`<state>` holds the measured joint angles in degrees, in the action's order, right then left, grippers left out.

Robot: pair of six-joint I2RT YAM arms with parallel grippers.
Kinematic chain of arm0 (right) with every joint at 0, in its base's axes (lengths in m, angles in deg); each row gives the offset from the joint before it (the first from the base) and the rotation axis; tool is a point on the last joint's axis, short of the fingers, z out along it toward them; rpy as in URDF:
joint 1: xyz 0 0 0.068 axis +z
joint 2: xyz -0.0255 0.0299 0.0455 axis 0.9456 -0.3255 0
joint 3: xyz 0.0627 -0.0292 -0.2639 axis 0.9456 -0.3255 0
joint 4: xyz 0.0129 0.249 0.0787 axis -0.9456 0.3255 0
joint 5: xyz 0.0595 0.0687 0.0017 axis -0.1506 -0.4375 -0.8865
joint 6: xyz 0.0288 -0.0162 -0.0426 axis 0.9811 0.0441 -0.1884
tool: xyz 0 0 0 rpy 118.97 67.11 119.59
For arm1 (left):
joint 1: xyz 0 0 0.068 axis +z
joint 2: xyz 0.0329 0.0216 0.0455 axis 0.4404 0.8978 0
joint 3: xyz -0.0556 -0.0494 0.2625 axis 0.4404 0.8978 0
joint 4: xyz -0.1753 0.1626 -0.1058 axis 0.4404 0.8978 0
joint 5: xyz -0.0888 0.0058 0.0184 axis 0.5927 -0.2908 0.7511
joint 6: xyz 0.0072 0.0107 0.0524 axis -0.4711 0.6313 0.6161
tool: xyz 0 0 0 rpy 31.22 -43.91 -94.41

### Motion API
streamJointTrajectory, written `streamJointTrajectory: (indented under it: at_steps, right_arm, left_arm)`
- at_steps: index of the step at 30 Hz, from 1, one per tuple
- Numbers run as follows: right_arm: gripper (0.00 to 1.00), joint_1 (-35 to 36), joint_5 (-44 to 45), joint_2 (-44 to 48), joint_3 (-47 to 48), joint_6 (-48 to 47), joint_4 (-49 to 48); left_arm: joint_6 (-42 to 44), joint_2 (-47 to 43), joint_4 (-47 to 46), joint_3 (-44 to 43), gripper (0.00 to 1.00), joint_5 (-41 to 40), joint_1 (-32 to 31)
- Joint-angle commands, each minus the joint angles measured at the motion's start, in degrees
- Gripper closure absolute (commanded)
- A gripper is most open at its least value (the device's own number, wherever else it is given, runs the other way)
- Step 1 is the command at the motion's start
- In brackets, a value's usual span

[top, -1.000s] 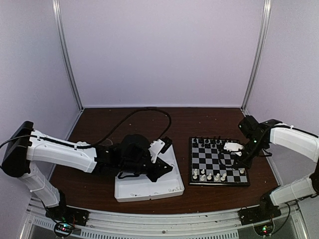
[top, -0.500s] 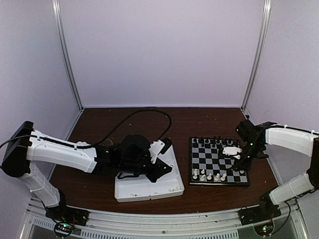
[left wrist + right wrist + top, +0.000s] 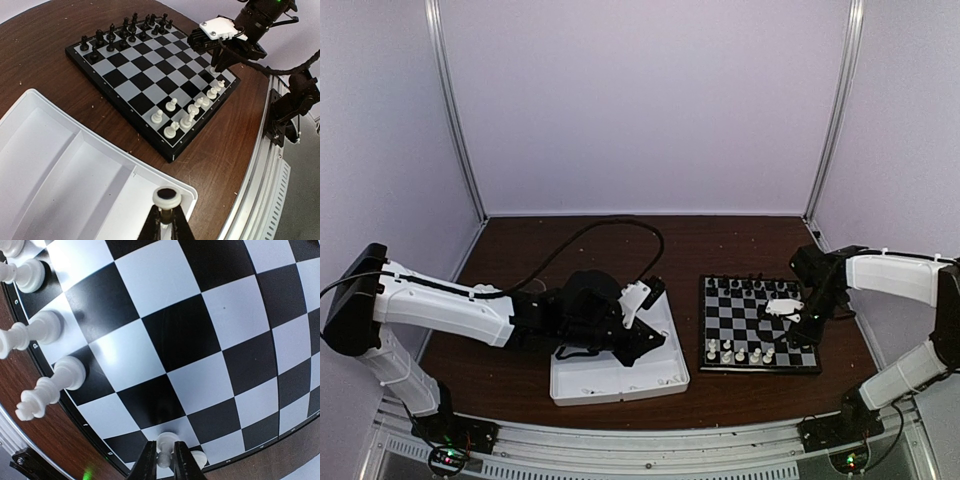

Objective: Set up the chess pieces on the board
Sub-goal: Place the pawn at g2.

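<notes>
- One brown surface (image 3: pixel 520 250) carries everything, and both arms reach inward over it.
- White tray (image 3: pixel 610 380) lies beneath the left hand (image 3: pixel 166 214); it is likely the store the men are drawn from.
- Ahead of that hand sits the board (image 3: pixel 140 85), directly under the right hand (image 3: pixel 166 455).
- Black pieces (image 3: pixel 125 30) fill the rows farthest from the left hand, and white pieces (image 3: pixel 187 117) line part of the opposite edge, so the set-up looks partly done.
- Left hand is clamped on a white chessman (image 3: pixel 166 196), held base up, presumably for carrying across.
- Right hand's fingers straddle a small white piece (image 3: pixel 166 442) standing one square in from the edge. Whether they press it or stand just clear, I cannot tell.
</notes>
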<state>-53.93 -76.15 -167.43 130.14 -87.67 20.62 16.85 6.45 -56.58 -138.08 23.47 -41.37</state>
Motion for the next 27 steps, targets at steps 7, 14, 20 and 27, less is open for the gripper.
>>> streamJointTrajectory:
  at_steps: [7,14,20,27]
  right_arm:
    - [0.8,-0.6,1.3,0.3,-0.2,0.8,0.3]
    - [0.7,-1.4,-1.7,7.1,4.5,2.1,5.1]
    - [0.63,-7.3,-3.1,8.2,5.9,-0.5,7.7]
    - [0.61,-11.7,-4.4,6.1,4.9,-2.7,8.2]
  left_arm:
    - [0.4,0.1,-1.5,-0.4,0.98,0.4,-0.2]
    - [0.4,0.5,-1.6,-0.8,0.98,0.7,-0.2]
    - [0.4,0.6,-1.6,-1.2,0.98,1.0,-0.2]
    - [0.4,0.6,-1.7,-1.0,0.98,1.2,-0.3]
